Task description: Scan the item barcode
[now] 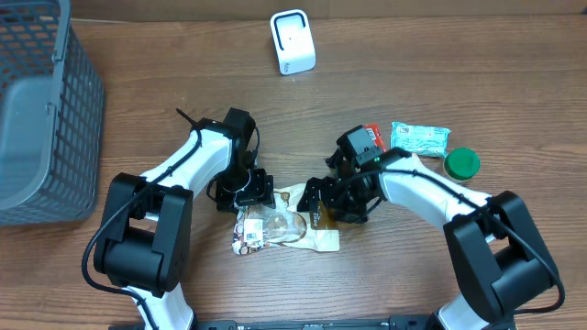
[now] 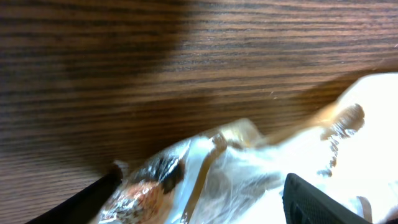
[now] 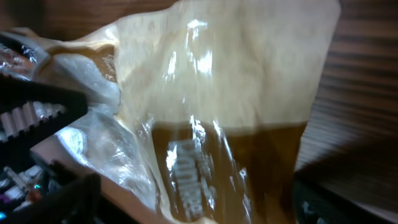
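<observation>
While left tool (image 1: 249, 202) and right tool (image 1: 317, 202) gape, pouch (image 1: 282, 227) lies between them.

1. Overhead: parts of the packet (image 1: 292, 231) were hidden under the left pincer (image 1: 246, 194) and the right pincer (image 1: 323, 200).
2. Left wrist: the packet between the pincer's fingers (image 2: 323, 199) was blurred; both fingers were cut off at the bottom edge.
3. Right wrist: the print (image 3: 189, 180) under the pincer was smeared and illegible.

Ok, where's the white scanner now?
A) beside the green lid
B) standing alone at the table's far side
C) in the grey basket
B: the white scanner stands by itself at the far side, beyond the snack bag at centre.
</observation>
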